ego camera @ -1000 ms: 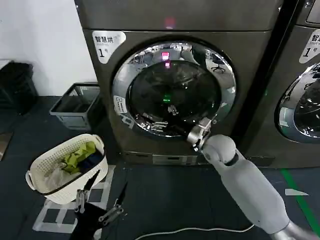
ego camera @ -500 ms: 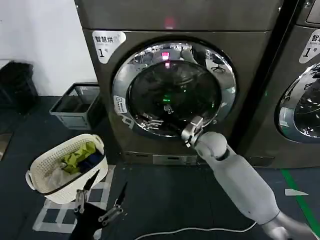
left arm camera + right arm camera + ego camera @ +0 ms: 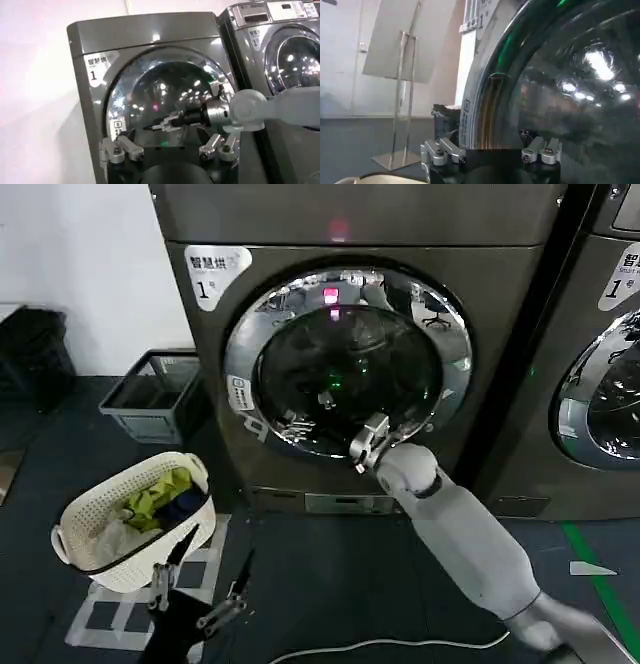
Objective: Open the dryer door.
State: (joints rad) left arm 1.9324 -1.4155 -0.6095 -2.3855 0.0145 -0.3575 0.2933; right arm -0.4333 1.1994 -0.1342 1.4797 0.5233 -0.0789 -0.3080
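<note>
Chrome-ringed round dryer door of dark tinted glass sits shut in the grey machine's front. Right pincer reaches to the door's lower ring, close against the glass; I cannot tell how its fingers stand. Left pincer hangs low, fingers spread, beside the cream laundry basket on the floor.

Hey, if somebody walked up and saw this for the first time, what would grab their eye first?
Probably the dryer door, a mirror-bright chrome ring around dark glass, shut on the front of the grey machine at centre. Next, the right gripper on its pale arm, up against the door's lower rim. The left gripper hangs low near a white laundry basket on the floor to the left.
</note>
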